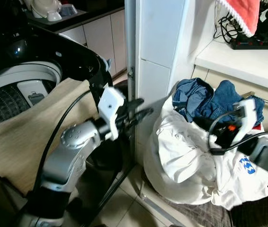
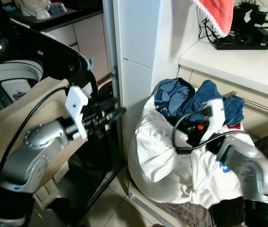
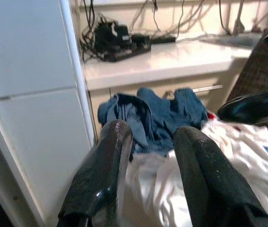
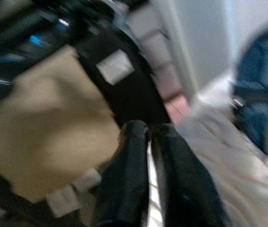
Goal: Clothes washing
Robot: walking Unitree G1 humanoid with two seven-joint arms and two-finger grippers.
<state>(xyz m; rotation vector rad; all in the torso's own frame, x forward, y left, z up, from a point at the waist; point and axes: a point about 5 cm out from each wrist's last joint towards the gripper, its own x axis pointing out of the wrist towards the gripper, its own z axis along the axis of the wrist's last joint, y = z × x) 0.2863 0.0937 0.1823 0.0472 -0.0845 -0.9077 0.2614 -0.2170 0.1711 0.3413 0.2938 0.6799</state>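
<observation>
The left gripper (image 1: 141, 108) hangs in the air beside the white pillar (image 1: 160, 52), its two black fingers (image 3: 103, 175) parted by a narrow gap with nothing between them, pointing toward the laundry pile. The right gripper (image 4: 147, 137) sits low over the pile with its two fingers pressed nearly together; the blurred wrist view shows nothing gripped.

One pile sits on a brown cloth-covered seat against the cabinet: a white garment (image 1: 186, 156) with blue print, and blue jeans (image 1: 205, 99) heaped on top. One beige cloth (image 1: 34, 137) drapes over the rim of the single washing machine (image 1: 15, 90), whose drum lies open at the robot's left.

The left arm is bent at the elbow, forearm reaching across toward the pillar. The right arm comes in from the right, wrist above the white garment.

Between machine and pile, the pillar and a strip of tiled floor (image 1: 124, 203) leave only a tight passage. A power strip (image 1: 257, 43) lies on the white counter (image 1: 238, 61) above.
</observation>
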